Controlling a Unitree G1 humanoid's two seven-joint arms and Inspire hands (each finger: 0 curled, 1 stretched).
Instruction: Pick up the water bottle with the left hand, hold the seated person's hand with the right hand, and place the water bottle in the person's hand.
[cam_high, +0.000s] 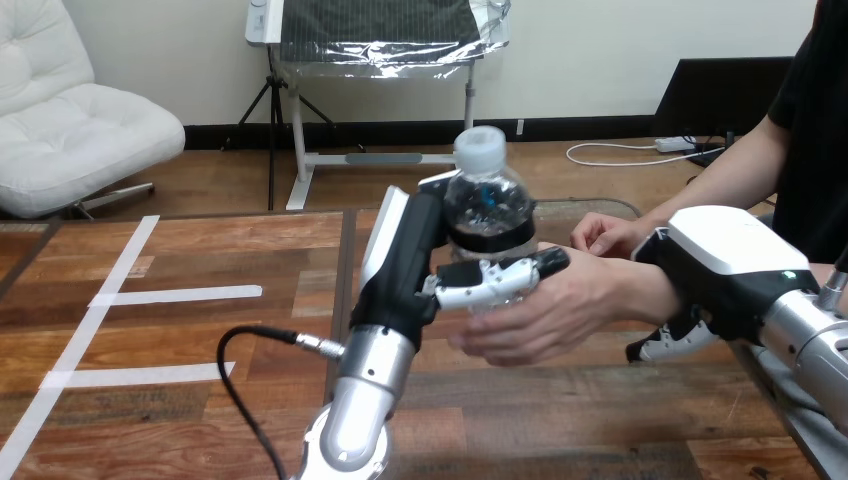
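If let go by left hand (405, 265) before closing of the person's hand (545, 315): likely tipping of water bottle (487, 205) off the palm, then a fall to the table (200, 250). Cause: tall, narrow, round-sided, probably slick; set against an open palm, person's fingers not yet wrapped round. Second risk: nipping of the palm by robot fingers (490, 283) on opening, both crowded at the same low part of the bottle. Third: jolting of the wrist by right hand (725, 260), spoiling the alignment.

Head view, centre: water bottle upright, white cap (480, 148) uppermost, clear of the table, lower part at the person's palm; contact of base with palm not discernible. Left hand: entering from lower centre on silver forearm (365, 390), white back shell toward frame left, fingers curled just below the dark label band, clamped on the bottle. Centre right: person's hand open toward the bottle, fingers loosely bent. Right side: right hand over the person's wrist, white shell on top, fingertips emerging underneath, wrapped round it. Behind: person's other hand (605, 235), idle.
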